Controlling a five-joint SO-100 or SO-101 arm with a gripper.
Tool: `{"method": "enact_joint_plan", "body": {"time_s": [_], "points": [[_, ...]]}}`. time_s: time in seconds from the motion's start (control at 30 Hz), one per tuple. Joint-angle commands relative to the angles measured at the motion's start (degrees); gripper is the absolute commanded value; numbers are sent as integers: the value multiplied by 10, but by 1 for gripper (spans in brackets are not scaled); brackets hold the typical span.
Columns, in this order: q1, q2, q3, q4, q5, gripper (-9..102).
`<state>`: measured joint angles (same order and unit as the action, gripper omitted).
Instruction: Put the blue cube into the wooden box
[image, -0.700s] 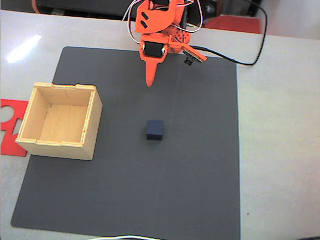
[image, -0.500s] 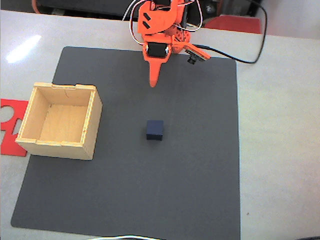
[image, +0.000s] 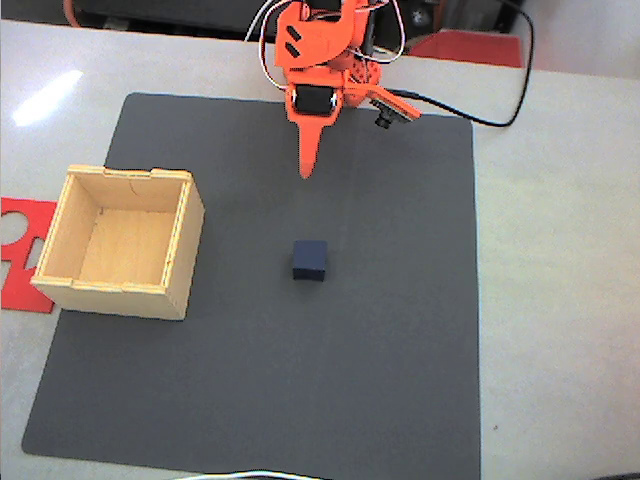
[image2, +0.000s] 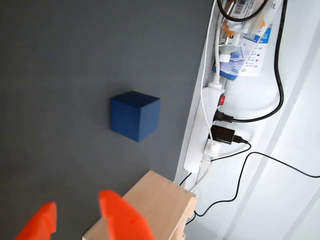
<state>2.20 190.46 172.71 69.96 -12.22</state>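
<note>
One blue cube (image: 309, 260) sits alone near the middle of the dark grey mat (image: 400, 380), well apart from the wooden box (image: 186, 245) at the mat's left edge in the fixed view. The orange fingers (image2: 120, 215) hang above the mat beyond the cube, slightly spread and holding nothing.

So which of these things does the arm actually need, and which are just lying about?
Needed: blue cube, wooden box, the arm's orange fingers, open.
Lying about: dark mat, red cut-out sheet, power strip, black cable.
</note>
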Motion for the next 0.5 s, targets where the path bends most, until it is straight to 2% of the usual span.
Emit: {"method": "enact_joint_plan", "body": {"time_s": [0.0,0.1,0.23,0.33,0.47], "points": [[7,9,0,-45,-40,17],[28,-23,-27,-107,-59,20],[38,-261,-161,-202,-47,23],[47,-428,-292,-218,-46,26],[24,-525,-386,-207,-91,32]]}}
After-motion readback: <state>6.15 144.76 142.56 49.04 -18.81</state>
